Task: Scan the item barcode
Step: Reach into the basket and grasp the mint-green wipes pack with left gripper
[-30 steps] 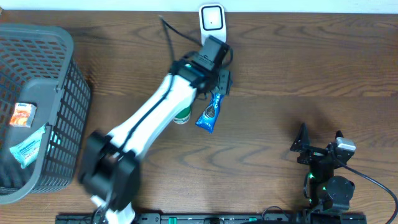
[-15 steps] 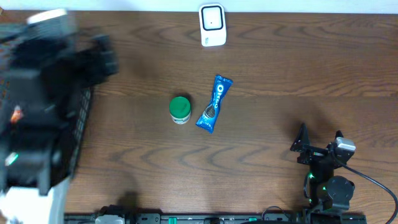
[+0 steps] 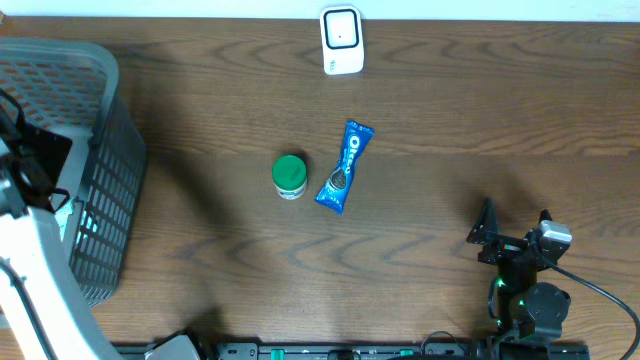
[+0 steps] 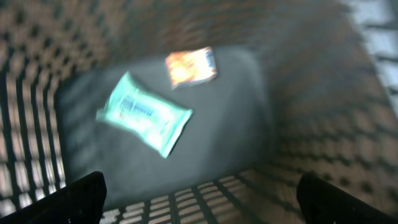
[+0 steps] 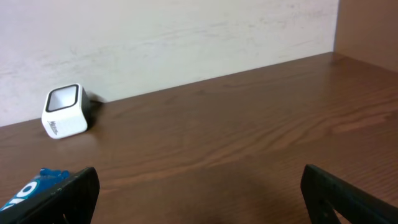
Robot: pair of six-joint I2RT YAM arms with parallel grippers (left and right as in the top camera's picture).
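The left arm [image 3: 25,250], seen a second ago over the middle of the table, is now found at the grey basket [image 3: 95,120]. Its fingers [image 4: 81,193] are spread wide over the basket floor, nothing held; a teal packet [image 4: 144,121] and what seems an orange packet [image 4: 191,66] are blurred below. The blue Oreo pack [image 3: 344,166] is left lying beside the green-lidded jar [image 3: 290,176], below the white scanner [image 3: 341,40]. The right gripper [image 3: 512,240] is parked, jaws apart and empty.
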